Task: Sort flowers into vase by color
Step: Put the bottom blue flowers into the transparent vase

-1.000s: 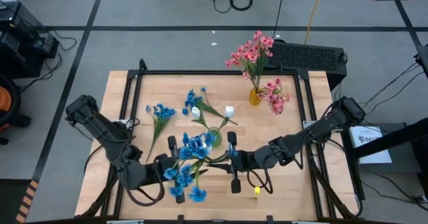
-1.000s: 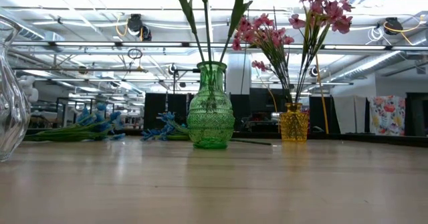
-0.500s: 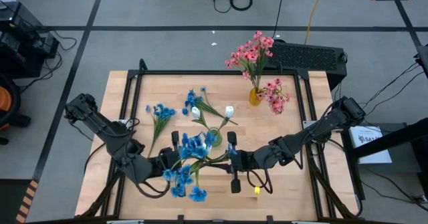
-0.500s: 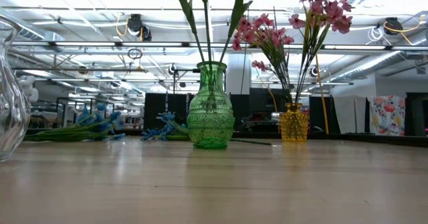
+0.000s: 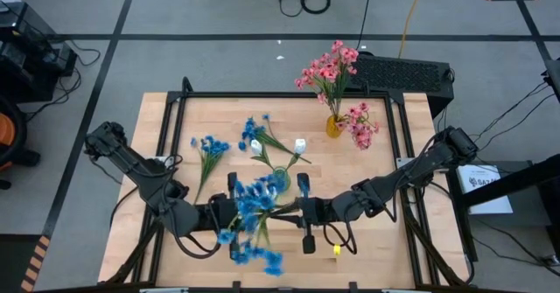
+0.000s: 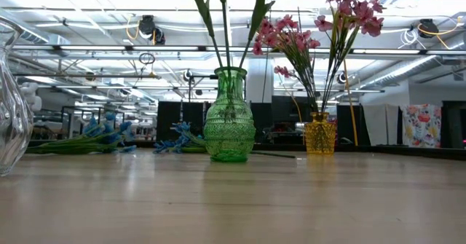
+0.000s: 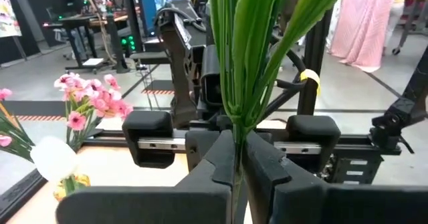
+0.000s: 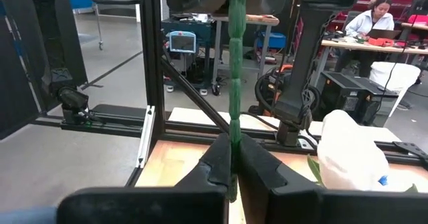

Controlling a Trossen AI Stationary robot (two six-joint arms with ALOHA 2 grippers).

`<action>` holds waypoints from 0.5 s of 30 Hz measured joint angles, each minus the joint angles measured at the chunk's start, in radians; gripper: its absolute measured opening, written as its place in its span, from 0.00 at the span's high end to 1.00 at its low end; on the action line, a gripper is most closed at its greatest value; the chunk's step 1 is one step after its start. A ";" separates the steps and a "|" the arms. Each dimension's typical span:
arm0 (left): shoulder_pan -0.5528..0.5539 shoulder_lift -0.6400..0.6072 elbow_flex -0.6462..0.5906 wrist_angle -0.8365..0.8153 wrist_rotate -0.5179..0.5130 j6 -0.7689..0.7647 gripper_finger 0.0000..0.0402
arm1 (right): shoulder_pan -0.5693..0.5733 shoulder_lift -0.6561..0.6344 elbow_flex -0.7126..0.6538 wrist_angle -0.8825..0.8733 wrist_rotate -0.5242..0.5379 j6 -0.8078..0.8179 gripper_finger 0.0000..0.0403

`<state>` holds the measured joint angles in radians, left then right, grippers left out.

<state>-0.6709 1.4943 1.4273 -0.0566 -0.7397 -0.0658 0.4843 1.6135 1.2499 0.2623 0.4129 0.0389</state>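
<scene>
Both tools meet at the near edge of the surface (image 5: 367, 240): the left tool (image 7: 239, 158) is clamped on a blue flower spray (image 5: 252, 207), and the right tool (image 8: 231, 158) pinches the same green stem. Beyond stands the green vase (image 6: 229, 115) with white buds (image 5: 300, 144). More blue flowers (image 5: 210, 146) lie left of it. Farthest, pink flowers (image 5: 331, 67) fill the yellow vase (image 6: 320, 133).

The left hand (image 7: 238, 158) has its two dark fingers (image 7: 224, 162) pressed together on a thin green flower stem (image 7: 239, 70) with long leaves, rising toward twelve o'clock. Directly beyond stands the other arm's black hand (image 7: 200, 77). At nine o'clock are pink blossoms (image 7: 90, 102) and a white bud (image 7: 55, 159) above the pale wooden surface (image 7: 127, 170).
</scene>
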 joint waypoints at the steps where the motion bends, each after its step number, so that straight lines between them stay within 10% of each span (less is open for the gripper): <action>1: -0.003 -0.006 0.000 -0.012 0.000 -0.004 0.96 | 0.000 0.000 0.000 0.000 0.000 0.003 0.97; 15: -0.146 -0.137 -0.005 -0.294 -0.136 -0.181 0.97 | 0.023 -0.033 0.002 -0.134 0.002 0.028 0.37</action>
<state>-0.8165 1.3572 1.4219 -0.3507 -0.8761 -0.2464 0.5075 1.5801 1.2514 0.1282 0.4152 0.0673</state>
